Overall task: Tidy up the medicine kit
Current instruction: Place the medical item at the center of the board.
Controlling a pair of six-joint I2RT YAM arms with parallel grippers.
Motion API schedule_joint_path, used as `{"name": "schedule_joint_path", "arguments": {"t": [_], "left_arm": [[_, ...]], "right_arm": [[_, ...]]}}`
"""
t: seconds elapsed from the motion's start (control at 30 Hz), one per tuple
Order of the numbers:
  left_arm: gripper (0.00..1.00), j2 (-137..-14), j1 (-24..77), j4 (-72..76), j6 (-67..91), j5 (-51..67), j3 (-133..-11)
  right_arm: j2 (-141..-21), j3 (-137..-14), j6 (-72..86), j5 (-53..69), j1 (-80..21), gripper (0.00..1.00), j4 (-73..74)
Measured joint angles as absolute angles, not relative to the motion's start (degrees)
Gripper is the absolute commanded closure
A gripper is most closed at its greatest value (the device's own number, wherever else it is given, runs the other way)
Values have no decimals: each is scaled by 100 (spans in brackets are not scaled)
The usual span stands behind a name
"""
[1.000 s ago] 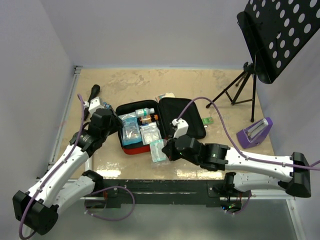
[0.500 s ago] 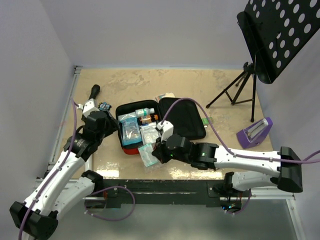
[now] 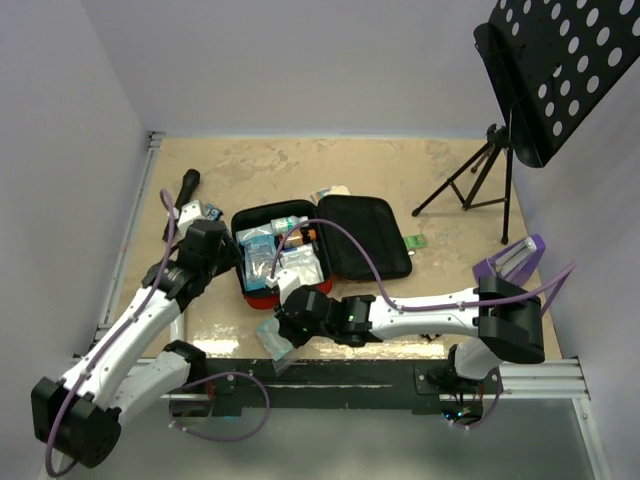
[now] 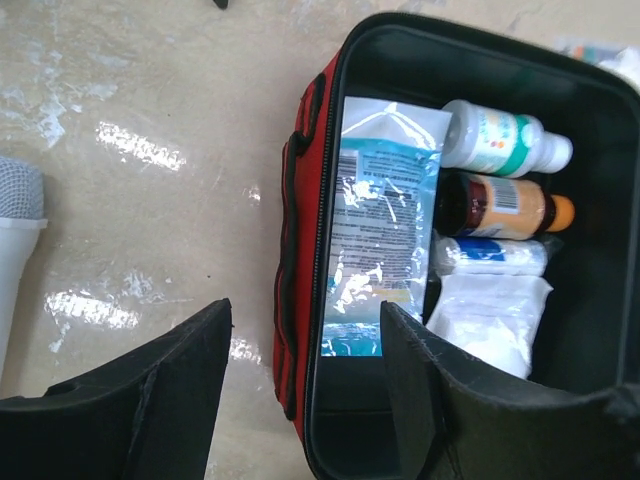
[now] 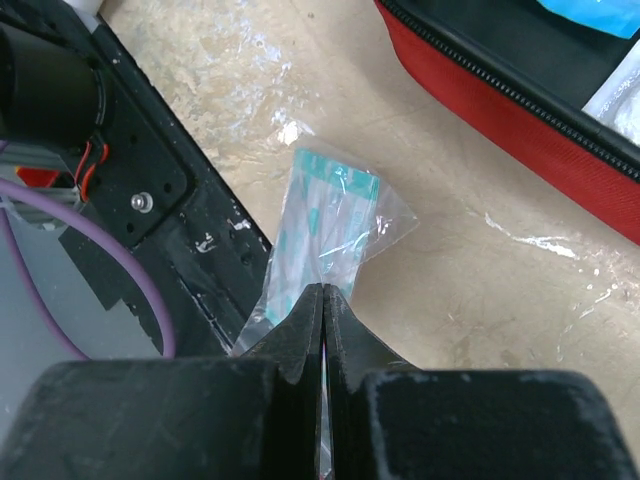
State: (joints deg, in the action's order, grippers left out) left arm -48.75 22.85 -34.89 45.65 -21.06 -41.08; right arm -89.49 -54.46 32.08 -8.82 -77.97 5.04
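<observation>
1. Left gripper [image 4: 305,330] stands partly open and empty. Its jaws hover above the left wall of the medicine kit [image 4: 303,180], about midway along.
2. That kit lies unzipped in the middle of the table [image 5: 480,290], red tray on the left and black lid [image 3: 365,235] flat to the right. The tray holds a blue-printed clear pouch [image 4: 385,230] along the left wall. Right of it are a white bottle [image 4: 500,140], a brown bottle with an orange cap [image 4: 500,205], a white roll [image 4: 490,255] and a white gauze pack [image 4: 490,320].
3. Right gripper [image 5: 323,300] is pinched fully closed on one end of a clear packet of teal strips [image 5: 335,215]. It is low, just in front of the kit's near wall.
4. The step in hand looks like moving this loose packet to the table left of the kit. The next move would call for a carry to the left, then letting go on the table outside the kit.
5. The packet sits at the table's near edge, next to the black frame rail [image 5: 150,200], so letting go here risks losing it. It is held by one end only and will likely flop.
6. Bare table lies left of the kit. The tripod [image 3: 470,185] and a purple object [image 3: 510,262] are well apart on the right.
</observation>
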Motion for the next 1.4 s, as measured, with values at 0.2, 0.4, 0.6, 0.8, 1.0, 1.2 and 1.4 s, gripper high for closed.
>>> {"name": "schedule_joint_path", "arguments": {"t": [0.2, 0.4, 0.6, 0.8, 1.0, 1.2, 1.4], "left_arm": [[39, -6139, 2283, -3175, 4324, -1837, -4108], [41, -6746, 2276, -3055, 4119, -1793, -4248], [33, -6504, 2180, -3258, 4110, -2075, -4860], [32, -5734, 934, -3402, 4066, -1975, -5684], [32, -5457, 220, -3675, 4071, -1892, -5719], [32, -5304, 119, -3879, 4086, -1876, -5599], [32, -5310, 113, -3874, 4086, -1874, -5596]], "right_arm": [[-8895, -5446, 3242, -908, -7795, 100, 460], [-8844, -5441, 3253, -937, -7795, 100, 401], [-8842, -5446, 3173, -779, -7795, 100, 45], [-9098, -6147, 2930, -622, -7795, 100, -128], [-10022, -7408, 2685, -644, -7767, 100, -316], [-11093, -8309, 2587, -574, -7516, 69, -303], [-11590, -8401, 2587, -434, -7011, 26, -314]]}}
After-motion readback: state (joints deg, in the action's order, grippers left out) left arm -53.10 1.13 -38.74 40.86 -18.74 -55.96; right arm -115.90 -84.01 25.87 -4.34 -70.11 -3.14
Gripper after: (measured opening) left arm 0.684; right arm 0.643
